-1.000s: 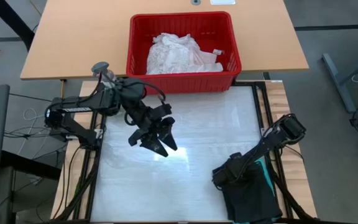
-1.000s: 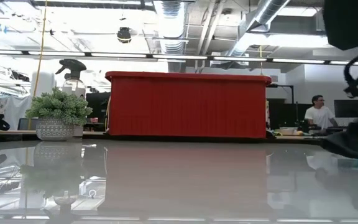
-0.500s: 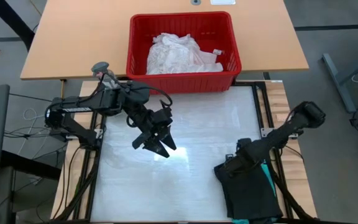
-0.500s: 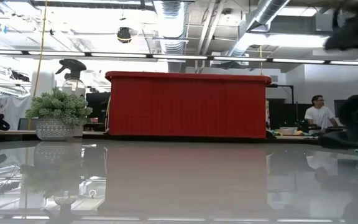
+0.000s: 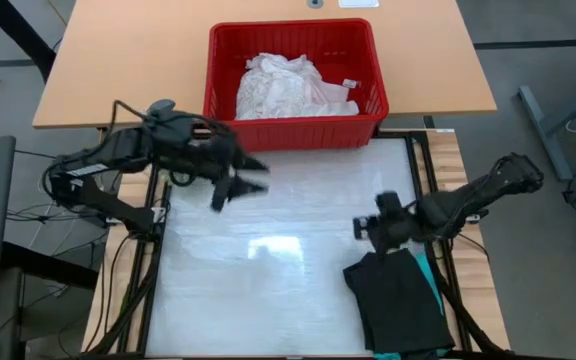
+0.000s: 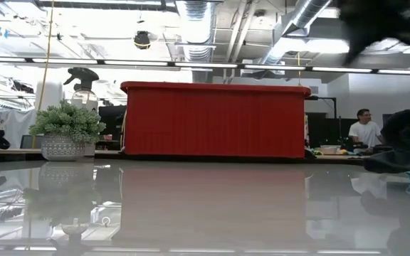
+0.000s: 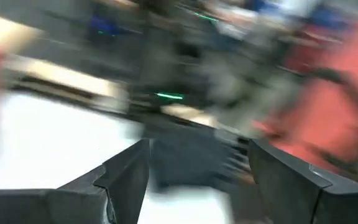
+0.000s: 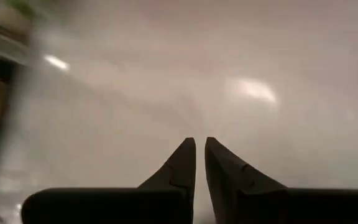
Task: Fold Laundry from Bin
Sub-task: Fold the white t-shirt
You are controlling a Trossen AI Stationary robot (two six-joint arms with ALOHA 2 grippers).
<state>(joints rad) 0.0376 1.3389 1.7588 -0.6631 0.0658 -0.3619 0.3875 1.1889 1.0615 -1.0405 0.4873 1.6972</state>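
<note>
The red bin stands on the wooden table beyond the white mat and holds white laundry. In the low view the bin fills the middle. A folded black garment lies at the mat's near right corner, on a teal garment. My left gripper hovers open above the mat's far left part, near the bin's front wall, pointing toward the table's right. My right gripper hangs above the mat just beyond the black garment. Its fingers are almost together with nothing between them.
The white mat lies bare between the two arms. A potted plant and a spray bottle stand left of the bin in the low view. A person sits far off in the room behind.
My right gripper has risen off the black garment and drawn toward the table's far edge; the garment stays folded where it lay. My left gripper has swung from mid-mat toward the far left, nearer the bin, and tipped up from pointing down to nearly level.
</note>
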